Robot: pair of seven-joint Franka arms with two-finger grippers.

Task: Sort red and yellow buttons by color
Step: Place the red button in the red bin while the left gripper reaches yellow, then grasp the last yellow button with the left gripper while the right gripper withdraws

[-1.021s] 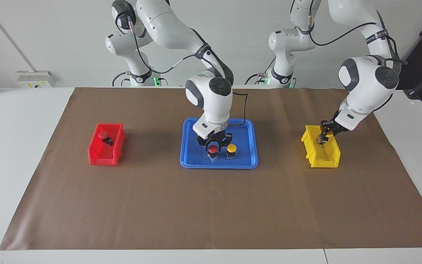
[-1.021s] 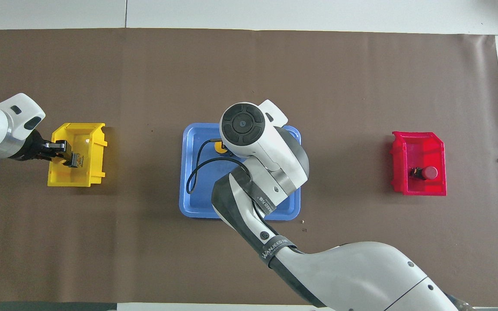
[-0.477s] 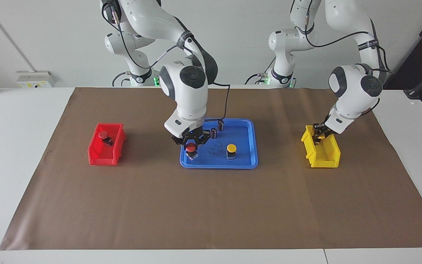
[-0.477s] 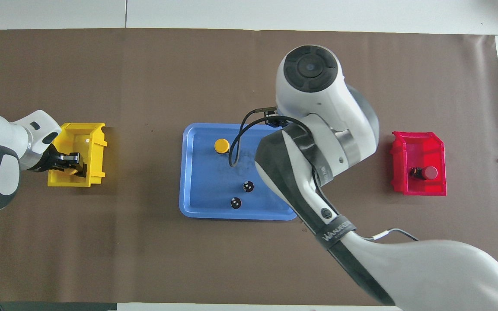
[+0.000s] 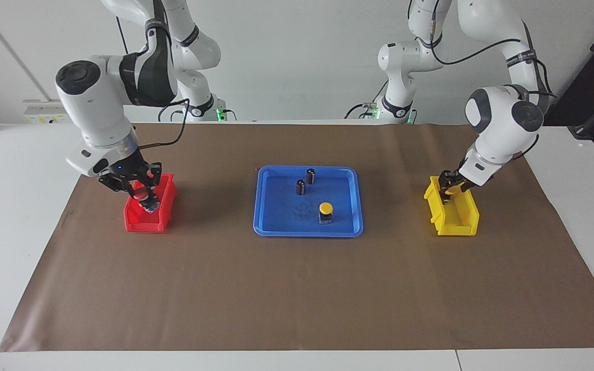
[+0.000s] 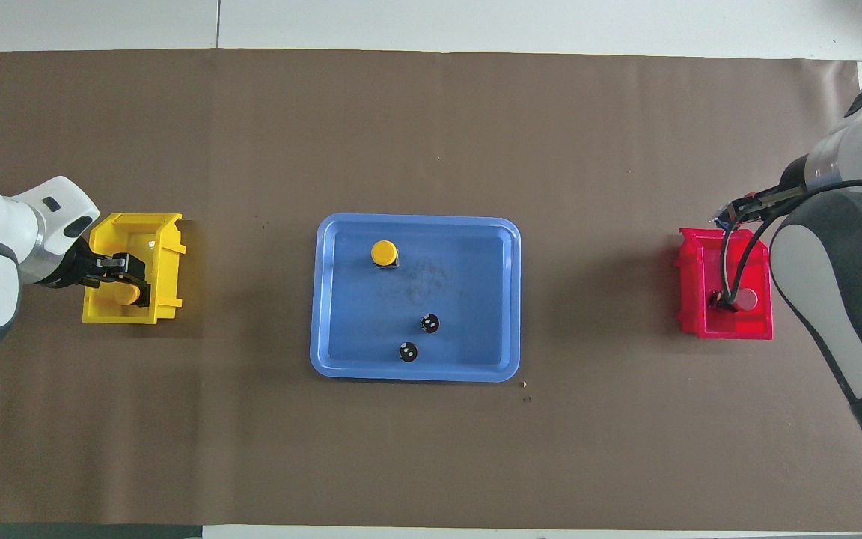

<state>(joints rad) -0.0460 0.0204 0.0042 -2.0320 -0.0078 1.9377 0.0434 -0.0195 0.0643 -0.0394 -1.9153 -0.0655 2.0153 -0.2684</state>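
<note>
My right gripper (image 5: 139, 191) hangs over the red bin (image 5: 137, 224), shut on a red button (image 5: 142, 196) with its black base pointing down. Another red button (image 6: 744, 299) lies inside that red bin (image 6: 700, 254). One yellow button (image 5: 326, 208) stands on the blue tray (image 5: 271, 226), also seen from overhead as the yellow button (image 6: 384, 253). My left gripper (image 6: 123, 275) reaches into the yellow bin (image 6: 165, 247) with its fingers apart, and a yellow button (image 6: 126, 294) lies in the bin under them.
Two dark capless cylinders (image 5: 310, 176) (image 5: 300, 186) stand on the tray, nearer to the robots than the yellow button. A brown mat (image 5: 297, 288) covers the table. The right arm's forearm (image 6: 835, 284) hides part of the red bin from overhead.
The right arm lifted the red button off the tray and carried it over the red bin. The left gripper's fingers parted in the yellow bin, and the yellow button now lies there.
</note>
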